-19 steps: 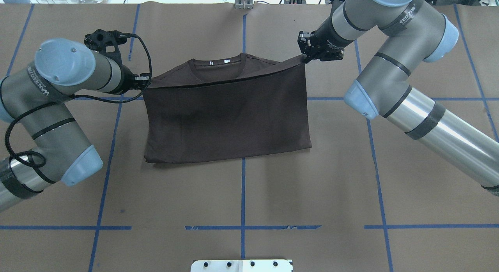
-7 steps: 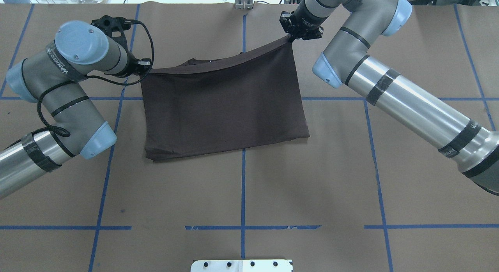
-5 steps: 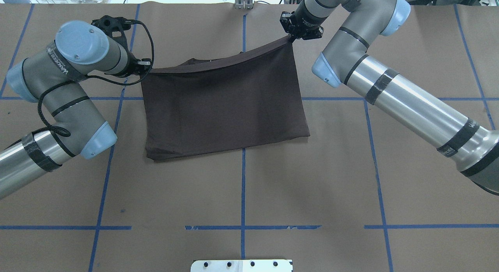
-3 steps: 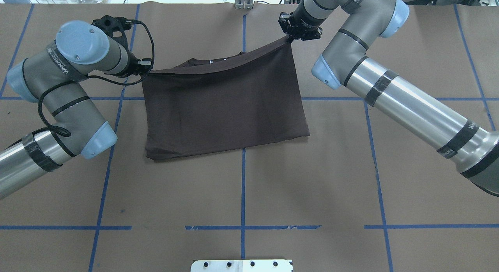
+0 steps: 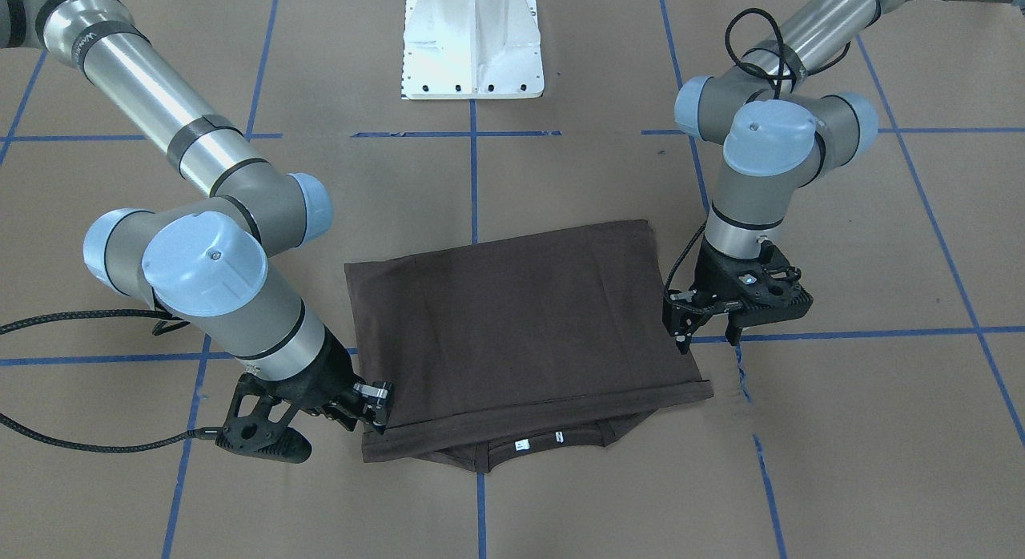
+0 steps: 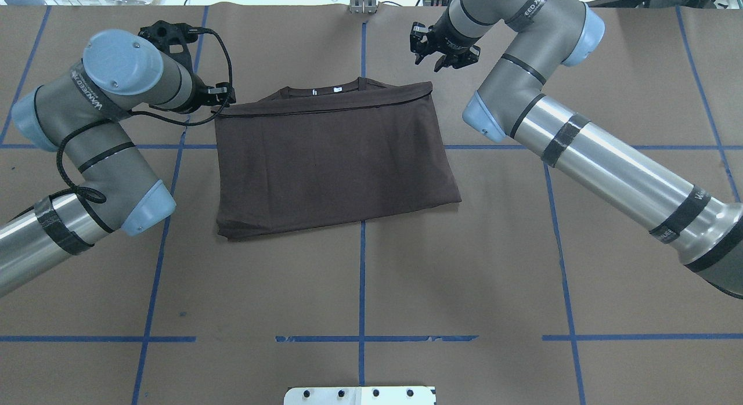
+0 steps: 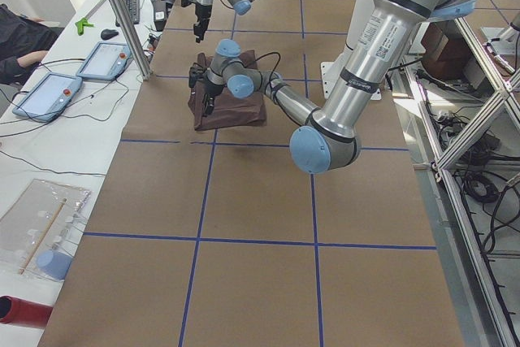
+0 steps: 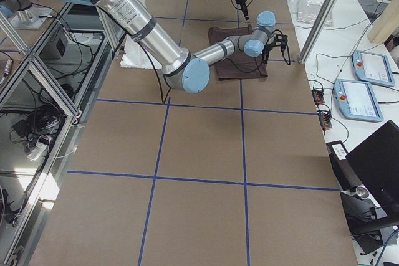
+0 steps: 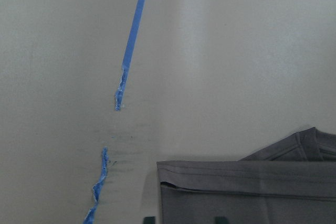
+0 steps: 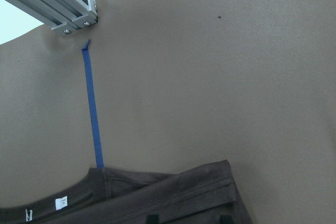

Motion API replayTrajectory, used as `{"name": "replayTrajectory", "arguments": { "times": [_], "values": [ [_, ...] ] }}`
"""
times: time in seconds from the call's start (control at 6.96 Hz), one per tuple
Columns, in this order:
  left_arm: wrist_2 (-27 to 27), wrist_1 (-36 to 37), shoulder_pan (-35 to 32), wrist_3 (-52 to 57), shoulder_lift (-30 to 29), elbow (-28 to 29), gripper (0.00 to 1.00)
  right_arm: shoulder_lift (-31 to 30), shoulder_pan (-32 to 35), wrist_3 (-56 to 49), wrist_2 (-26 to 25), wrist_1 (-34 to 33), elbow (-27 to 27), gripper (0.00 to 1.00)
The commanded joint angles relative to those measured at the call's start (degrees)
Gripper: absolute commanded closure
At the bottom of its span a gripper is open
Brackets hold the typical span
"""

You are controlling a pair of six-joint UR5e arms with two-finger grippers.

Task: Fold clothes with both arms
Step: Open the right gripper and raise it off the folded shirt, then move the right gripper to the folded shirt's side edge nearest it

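Lying folded: T-shirt; left pincer, right pincer parted.

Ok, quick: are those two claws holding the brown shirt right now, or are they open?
Left gripper: open, holding nothing.
Right gripper: open, holding nothing.
The T-shirt is in neither gripper.

Overhead and front cameras looked steeply down from opposite sides, side cameras along the table from either end, wrist cameras close above it; all shared the T-shirt.
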Motion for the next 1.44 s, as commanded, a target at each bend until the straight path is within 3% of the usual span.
{"name": "replayTrajectory", "arguments": {
  "times": [0.0,0.29,0.57,0.72,1.29],
  "values": [
    [-0.4,-0.5,-0.1,0.0,-0.1,-0.6,0.00,-5.9,-2.7,0.4,0.0,-1.3,7.5,0.00],
    [-0.4,-0.8,-0.1,-0.1,-0.1,-1.6,0.00,-14.8,-9.5,0.8,-4.4,-9.2,19.7,0.00],
    [-0.4,-0.2,0.0,0.0,0.1,-4.2,0.00,-19.1,-12.1,0.8,-4.3,-15.4,27.8,0.04],
    [-0.4,-0.3,0.0,0.2,0.1,-4.1,0.00,-20.4,-13.3,0.8,-4.4,-17.1,29.5,0.09],
    [-0.4,-0.2,0.0,0.2,-0.2,-4.5,0.00,-20.5,-15.0,0.2,-4.4,-17.4,27.2,0.15]
  ]
}}
